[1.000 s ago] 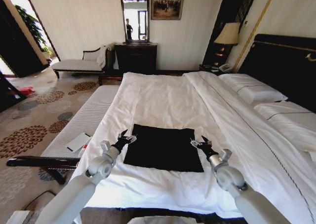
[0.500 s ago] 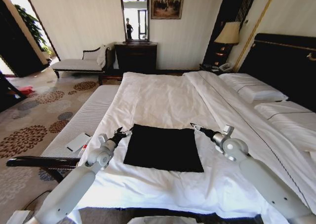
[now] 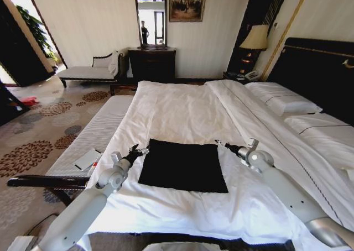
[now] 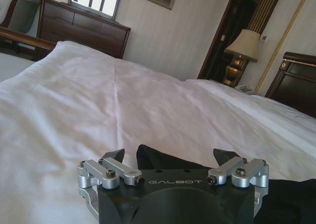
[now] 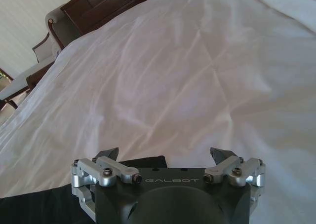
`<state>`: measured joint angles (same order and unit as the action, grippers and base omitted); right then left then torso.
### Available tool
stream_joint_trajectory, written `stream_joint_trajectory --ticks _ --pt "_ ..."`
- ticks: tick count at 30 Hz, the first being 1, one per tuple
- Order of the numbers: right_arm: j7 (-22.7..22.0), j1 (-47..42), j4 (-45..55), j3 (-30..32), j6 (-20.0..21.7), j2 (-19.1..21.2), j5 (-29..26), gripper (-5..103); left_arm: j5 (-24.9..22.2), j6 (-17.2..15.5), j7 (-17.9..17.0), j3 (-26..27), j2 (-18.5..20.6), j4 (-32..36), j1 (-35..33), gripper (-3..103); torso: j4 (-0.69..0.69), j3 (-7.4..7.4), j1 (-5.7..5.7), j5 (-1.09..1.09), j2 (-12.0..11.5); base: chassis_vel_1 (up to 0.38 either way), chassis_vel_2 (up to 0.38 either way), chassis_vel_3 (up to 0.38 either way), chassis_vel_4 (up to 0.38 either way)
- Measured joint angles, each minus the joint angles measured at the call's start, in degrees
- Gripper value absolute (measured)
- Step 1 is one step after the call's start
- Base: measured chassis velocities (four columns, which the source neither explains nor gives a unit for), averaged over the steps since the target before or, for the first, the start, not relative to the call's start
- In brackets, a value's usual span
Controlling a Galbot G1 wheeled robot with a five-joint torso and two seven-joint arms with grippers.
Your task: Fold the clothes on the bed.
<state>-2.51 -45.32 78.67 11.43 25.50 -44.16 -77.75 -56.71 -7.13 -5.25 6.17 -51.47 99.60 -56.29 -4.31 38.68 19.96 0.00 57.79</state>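
The clothes [image 3: 182, 165] are one black garment lying flat as a neat rectangle on the near part of the bed's white duvet [image 3: 182, 110]. My left gripper [image 3: 137, 150] hovers open just off the rectangle's far left corner. At the far right corner my right gripper [image 3: 221, 145] is open too. In the left wrist view the left gripper [image 4: 169, 155] stands open with the black clothes [image 4: 289, 199] just below and beyond its fingertips. The right gripper [image 5: 164, 153] is spread wide in its wrist view, over a corner of the clothes [image 5: 144, 161]. Neither holds anything.
White pillows [image 3: 283, 103] lie against the dark headboard [image 3: 321, 68] on the right. A padded bench [image 3: 94, 135] with a white flat item [image 3: 87, 158] runs along the bed's left side. A chaise [image 3: 88, 71], dresser [image 3: 152, 63] and lamp [image 3: 255, 38] stand at the far wall.
Both grippers have drawn back from the black rectangle's sides to its far corners: the left slid outward to the left, the right swung outward and farther up the bed. The clothes lie unchanged.
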Motion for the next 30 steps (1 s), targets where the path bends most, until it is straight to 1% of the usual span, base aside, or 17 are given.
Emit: stream_joint_trajectory --ticks 11,12,13,16,18,19,22,24,28,30 --pt "0.6 0.4 -1.1 -0.8 0.2 -1.5 1.2 100 0.2 0.0 0.1 -0.6 -0.3 -0.4 -0.2 100 0.01 0.0 0.0 0.0 0.0 0.0 0.0 0.0 0.0" --pt "0.7 0.5 -1.2 -1.0 0.2 -1.6 1.4 103 0.2 0.0 0.2 -0.7 -0.3 -0.5 -0.2 100 0.01 0.0 0.0 0.0 0.0 0.0 0.0 0.0 0.0" --pt "0.7 0.6 -1.4 -1.1 0.2 -1.7 1.6 101 0.2 0.0 0.2 -0.7 -0.3 -0.6 -0.2 100 0.0 0.0 0.0 0.0 0.0 0.0 0.0 0.0 0.0" --pt "0.7 0.9 -1.9 -1.4 0.0 -2.0 2.0 99 0.2 0.0 0.3 -0.9 -0.4 -0.7 -0.2 100 0.0 0.0 0.0 0.0 0.0 0.0 0.0 0.0 0.0" --pt "0.7 1.2 -2.3 -1.8 0.0 -2.3 2.3 90 0.2 0.1 0.4 -1.0 -0.5 -1.0 -0.1 100 0.0 0.0 0.0 0.0 0.0 0.0 0.0 0.0 0.0" --pt "0.7 1.2 -2.3 -1.8 0.0 -2.3 2.3 90 0.2 0.1 0.4 -1.0 -0.5 -1.0 -0.1 100 0.0 0.0 0.0 0.0 0.0 0.0 0.0 0.0 0.0" --pt "0.7 1.5 -2.6 -2.4 -0.3 -2.6 2.9 74 0.2 0.2 0.4 -0.9 -0.7 -1.4 -0.1 100 0.0 0.0 0.0 0.0 0.0 0.0 0.0 0.0 0.0" --pt "0.7 1.5 -2.6 -2.5 -0.3 -2.6 3.0 74 0.2 0.2 0.4 -0.9 -0.7 -1.5 -0.1 100 0.0 0.0 0.0 0.0 0.0 0.0 0.0 0.0 0.0" --pt "0.9 1.4 -2.6 -2.8 -0.4 -2.6 3.6 53 -0.4 0.2 0.3 -0.8 -0.6 -1.6 -0.1 100 0.0 0.0 0.0 0.0 0.0 0.0 0.0 0.0 0.0" --pt "0.9 1.3 -2.5 -2.8 -0.4 -2.6 3.6 53 -0.5 0.2 0.3 -0.8 -0.6 -1.6 -0.1 100 0.0 0.0 0.0 0.0 0.0 0.0 0.0 0.0 0.0"
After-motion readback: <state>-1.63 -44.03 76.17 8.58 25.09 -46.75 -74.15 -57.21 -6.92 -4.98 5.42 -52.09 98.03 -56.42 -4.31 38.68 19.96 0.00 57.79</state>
